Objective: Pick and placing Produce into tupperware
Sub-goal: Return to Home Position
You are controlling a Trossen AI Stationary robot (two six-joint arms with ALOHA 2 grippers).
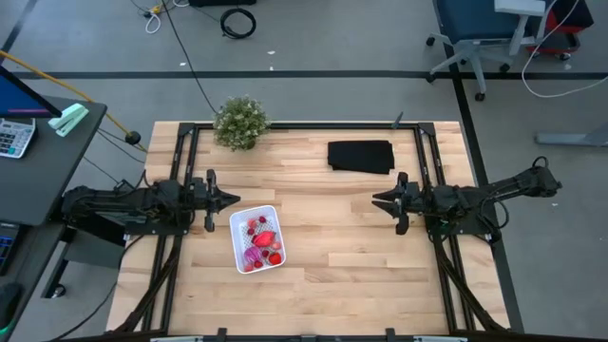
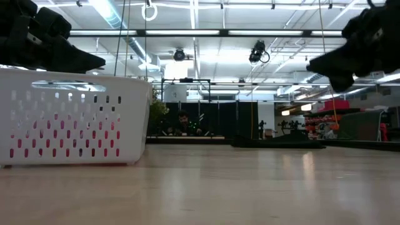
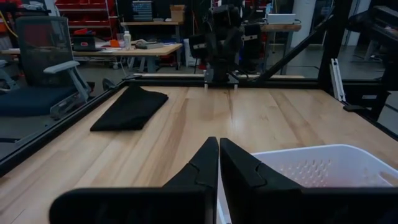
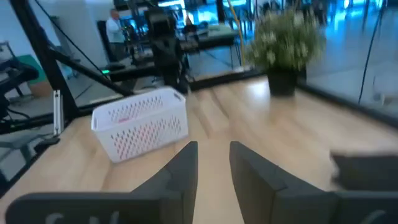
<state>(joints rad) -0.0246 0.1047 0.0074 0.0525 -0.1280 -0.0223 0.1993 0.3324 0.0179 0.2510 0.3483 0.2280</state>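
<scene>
The white tupperware (image 1: 256, 237) stands on the wooden table left of centre, with the produce (image 1: 262, 241) lying inside it: several small red pieces, a larger red oblong and a purple one. In the low view red shows through its wall holes (image 2: 69, 119). My left gripper (image 1: 236, 199) hovers level just beyond the tupperware's far left corner, shut and empty; its wrist view shows the rim (image 3: 323, 165) beside the fingers (image 3: 219, 140). My right gripper (image 1: 375, 199) hovers level over the table's right half, open and empty (image 4: 213, 144), pointing toward the tupperware (image 4: 142, 124).
A bushy green plant (image 1: 239, 122) stands at the far edge, left of centre. A folded black cloth (image 1: 361, 156) lies flat near the far edge, just right of centre. Bare wood stretches between the two grippers and along the near edge. A desk with a calculator (image 1: 14, 138) stands off the table's left.
</scene>
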